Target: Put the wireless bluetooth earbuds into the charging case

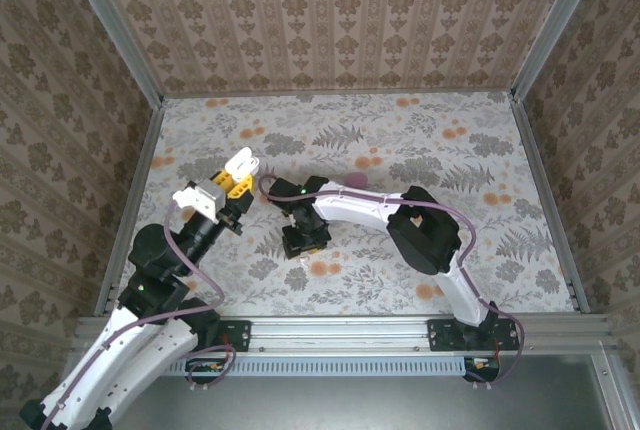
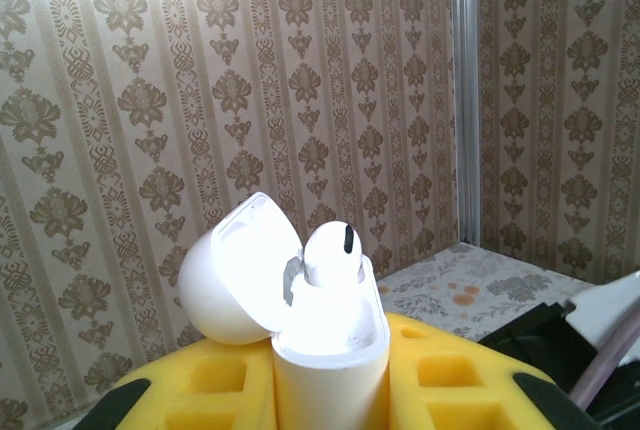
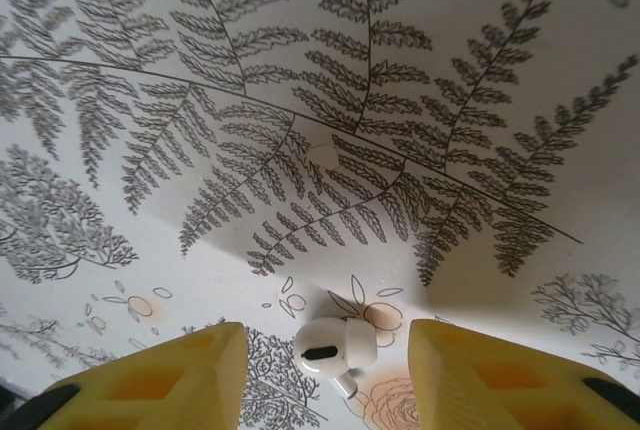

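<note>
The left gripper [image 1: 238, 182] clamps the charging case [image 2: 330, 370] upright, lid open, one earbud [image 2: 330, 250] standing inside. The right gripper [image 3: 325, 355] stands half open around the other earbud [image 3: 335, 342], which lies flat and untouched.

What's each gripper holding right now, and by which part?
Left gripper holds the charging case by its lower body, lid open. Right gripper holds nothing: open, straddling the loose earbud on the table.
</note>
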`<state>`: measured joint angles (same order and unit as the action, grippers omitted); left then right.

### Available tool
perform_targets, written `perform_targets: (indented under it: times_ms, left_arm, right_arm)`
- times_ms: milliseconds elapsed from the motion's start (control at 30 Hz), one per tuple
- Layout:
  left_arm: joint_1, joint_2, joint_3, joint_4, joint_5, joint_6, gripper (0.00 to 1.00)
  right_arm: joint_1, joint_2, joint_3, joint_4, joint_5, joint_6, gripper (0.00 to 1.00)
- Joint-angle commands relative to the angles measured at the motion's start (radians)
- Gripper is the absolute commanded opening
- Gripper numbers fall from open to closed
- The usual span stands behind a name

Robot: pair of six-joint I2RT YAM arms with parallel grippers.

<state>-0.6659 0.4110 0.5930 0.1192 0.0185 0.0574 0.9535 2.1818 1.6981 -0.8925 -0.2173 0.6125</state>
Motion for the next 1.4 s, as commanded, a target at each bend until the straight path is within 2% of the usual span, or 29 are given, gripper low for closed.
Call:
perform_targets:
  times_ms: [0, 467, 733, 933, 1133, 1367]
  left_arm:
    - [0.008, 0.000, 0.038, 0.042, 0.006, 0.015, 0.24]
    - [0.008, 0.033, 0.037, 0.062, 0.015, -0.003, 0.25]
    - [0.008, 0.053, 0.039, 0.061, 0.021, -0.016, 0.25]
    - [0.008, 0.107, 0.034, 0.086, 0.050, -0.044, 0.25]
    - [0.009, 0.221, 0.019, 0.161, 0.112, -0.103, 0.26]
    - [-0.002, 0.340, 0.037, 0.235, 0.162, -0.149, 0.26]
  right_arm:
    - [0.010, 0.030, 0.032, -0.052, 0.002, -0.013, 0.46]
    - [0.019, 0.051, 0.025, -0.076, 0.047, -0.018, 0.37]
    - [0.007, 0.006, -0.031, -0.051, 0.098, 0.011, 0.32]
    - [-0.062, -0.136, -0.208, 0.032, 0.137, 0.061, 0.31]
    - [-0.190, -0.296, -0.473, 0.140, 0.152, 0.129, 0.32]
    - [-0.286, -0.413, -0.655, 0.201, 0.175, 0.181, 0.33]
